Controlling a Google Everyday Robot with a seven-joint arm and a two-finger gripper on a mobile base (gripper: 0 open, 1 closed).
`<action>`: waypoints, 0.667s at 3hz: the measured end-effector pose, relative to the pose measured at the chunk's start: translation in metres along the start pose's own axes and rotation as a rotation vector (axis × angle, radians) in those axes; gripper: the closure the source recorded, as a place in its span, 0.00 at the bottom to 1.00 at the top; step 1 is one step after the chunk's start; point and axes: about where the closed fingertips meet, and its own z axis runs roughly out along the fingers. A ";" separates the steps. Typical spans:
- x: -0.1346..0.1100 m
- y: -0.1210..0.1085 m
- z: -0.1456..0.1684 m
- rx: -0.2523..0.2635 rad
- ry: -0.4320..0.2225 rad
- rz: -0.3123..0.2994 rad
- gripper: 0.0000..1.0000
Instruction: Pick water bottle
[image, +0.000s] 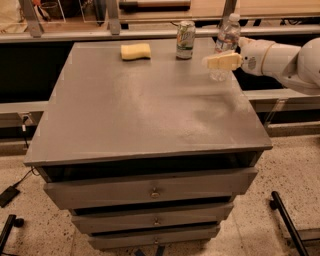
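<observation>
A sponge (135, 51) is seen at 11 o'clock on the surface (150, 115), well apart from the work. A can (185, 40) is stood upright at 12 o'clock, near the far edge. The bottle (228, 35) is stood upright at about 1 o'clock, near the far right corner, with a gap to the can on its 9 o'clock side. Its cap and label are visible. Its lower body is crossed by the hand (212, 61), which is held level and extended from the bottle's 3 o'clock on the arm (295, 60). Whether the hand is spread, pressed together or pinching the bottle cannot be told, and contact cannot be confirmed.

The step in hand is judged to be the approach and grasp. The hand should be centred on the bottle's body, so that both sides are taken evenly. Closure should be made slowly: the thin clear wall is expected to give, and a tall, light bottle is easily tipped by a one-sided touch. Travel toward 9 o'clock should be limited, so that the can is not struck. The lift should be made straight up once the grip is firm.
</observation>
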 end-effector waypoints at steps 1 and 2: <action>0.001 0.003 0.004 -0.007 -0.002 -0.005 0.15; 0.001 0.005 0.006 -0.011 -0.002 -0.004 0.39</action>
